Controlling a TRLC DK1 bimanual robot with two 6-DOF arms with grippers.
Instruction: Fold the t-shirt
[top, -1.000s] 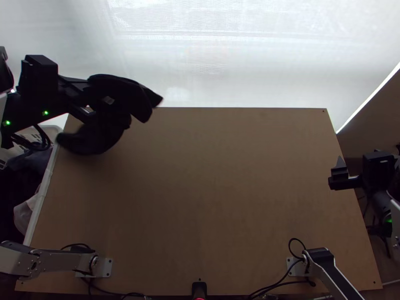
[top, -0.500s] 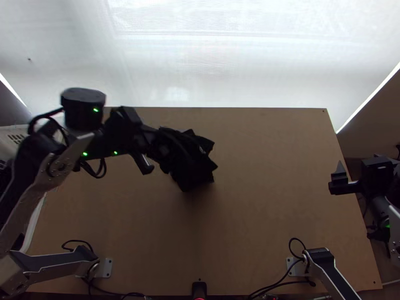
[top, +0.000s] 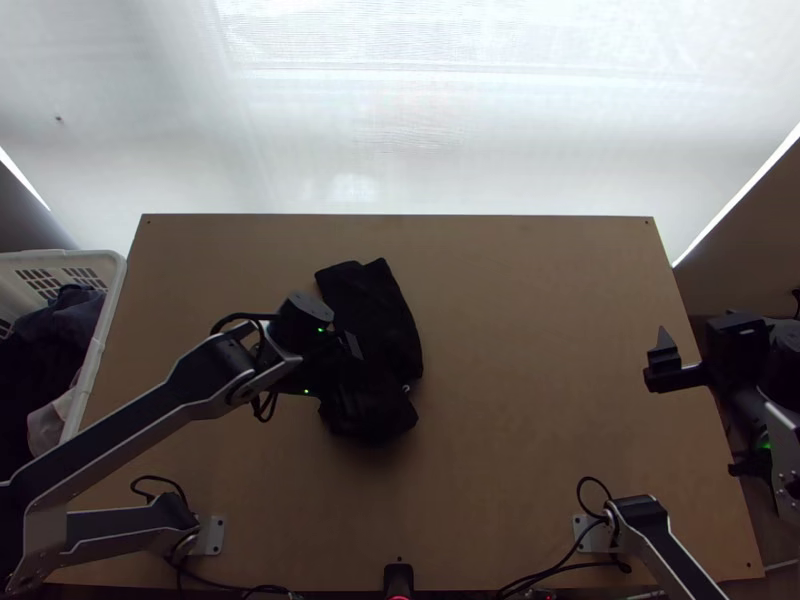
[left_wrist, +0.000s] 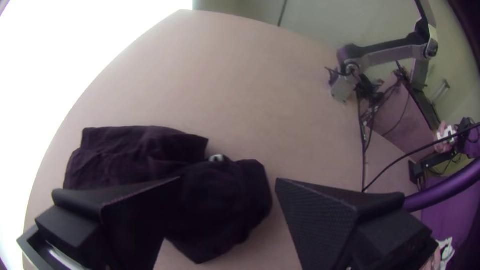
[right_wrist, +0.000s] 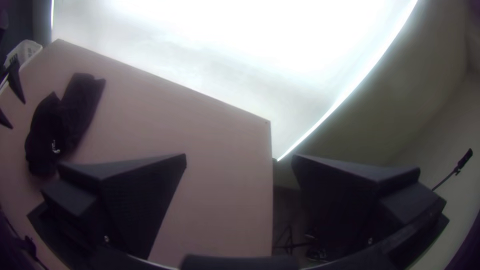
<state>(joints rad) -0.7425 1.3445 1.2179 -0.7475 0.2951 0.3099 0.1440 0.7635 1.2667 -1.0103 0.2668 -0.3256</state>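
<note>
One bunched black cloth T-shirt (top: 385, 320) lies nearer the pale wooden worktop's (top: 540, 400) left edge; black left gripper (top: 345, 375), black right gripper (top: 658, 361) gape wide.

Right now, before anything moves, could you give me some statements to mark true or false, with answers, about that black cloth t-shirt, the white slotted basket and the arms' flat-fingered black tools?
1. The black cloth t-shirt lies on the light wooden table. True.
2. The left arm's flat-fingered black tool is shut. False: its fingers are wide apart.
3. The white slotted basket holds some cloth. True.
4. The t-shirt is folded into a neat, flat square. False: it lies bunched, with an uneven outline.
5. The right arm's flat-fingered black tool is open and away from the t-shirt. True.
6. The basket stands beside the right arm. False: it is on the left arm's side.
</note>
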